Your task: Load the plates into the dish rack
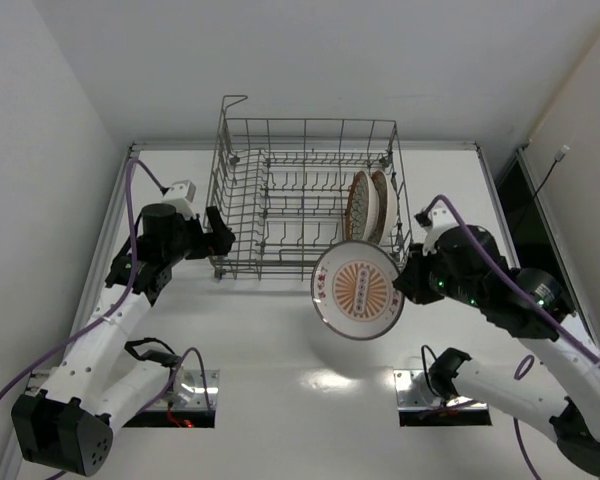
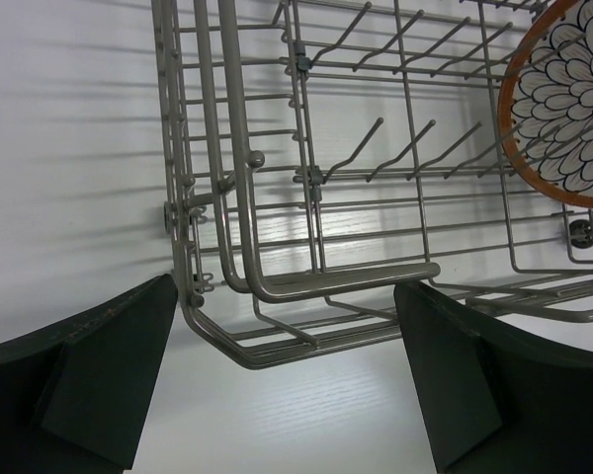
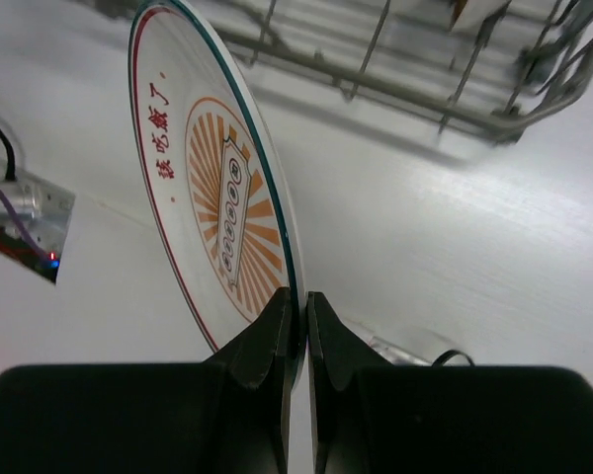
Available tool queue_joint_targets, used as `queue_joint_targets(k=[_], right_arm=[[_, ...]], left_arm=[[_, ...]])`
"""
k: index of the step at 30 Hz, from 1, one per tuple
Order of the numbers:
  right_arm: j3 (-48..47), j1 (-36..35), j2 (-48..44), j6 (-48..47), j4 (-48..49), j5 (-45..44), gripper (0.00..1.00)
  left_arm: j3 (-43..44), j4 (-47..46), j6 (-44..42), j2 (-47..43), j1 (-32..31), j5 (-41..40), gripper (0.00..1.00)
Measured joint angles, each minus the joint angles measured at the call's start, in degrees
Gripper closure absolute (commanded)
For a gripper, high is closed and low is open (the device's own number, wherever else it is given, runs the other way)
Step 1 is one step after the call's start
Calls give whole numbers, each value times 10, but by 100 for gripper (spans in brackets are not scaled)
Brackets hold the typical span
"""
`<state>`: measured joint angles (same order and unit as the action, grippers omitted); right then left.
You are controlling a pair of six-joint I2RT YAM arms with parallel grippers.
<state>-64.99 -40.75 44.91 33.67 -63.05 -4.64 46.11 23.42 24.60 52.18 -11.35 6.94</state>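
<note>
- Top view: the dish rack (image 1: 310, 122) sits at the far middle of the white tabletop (image 1: 280, 400). Two floral plates (image 1: 370, 205) stand on edge in its right end. The sunburst plate (image 1: 358, 290) hangs in the air just near of the rack's near-right corner, pinched at its right rim by the right fingers (image 1: 408, 282). The left fingers (image 1: 220, 238) sit at the rack's near-left corner.
- Left wrist view: the left fingers (image 2: 99, 375) are spread wide and grip nothing. The rack's lower corner wires lie just ahead between them, so the rack looks unbraced.
- Right wrist view: the right fingers (image 3: 267, 346) are clamped on a thin bit of the sunburst plate's rim (image 3: 217, 197).
- Risks: the edge-only pinch could let the plate swivel or slip. A low approach could knock it on the near rail, or shove the loose rack. Slotting it too far right could clip the standing plates.
- Surroundings: the tabletop is smooth, glossy and white, so things may slide easily. Plain white walls (image 1: 280, 50) close in on three sides.
</note>
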Motion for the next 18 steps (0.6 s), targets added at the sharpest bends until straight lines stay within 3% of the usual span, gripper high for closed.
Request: queue_joint_targets(k=[8, 18], right_arm=[[-208, 0, 127, -11, -48, -160, 100], [-599, 3, 475, -59, -128, -306, 100]], left_arm=[[0, 0, 0, 0, 0, -11, 9], [0, 0, 0, 0, 0, -13, 9]])
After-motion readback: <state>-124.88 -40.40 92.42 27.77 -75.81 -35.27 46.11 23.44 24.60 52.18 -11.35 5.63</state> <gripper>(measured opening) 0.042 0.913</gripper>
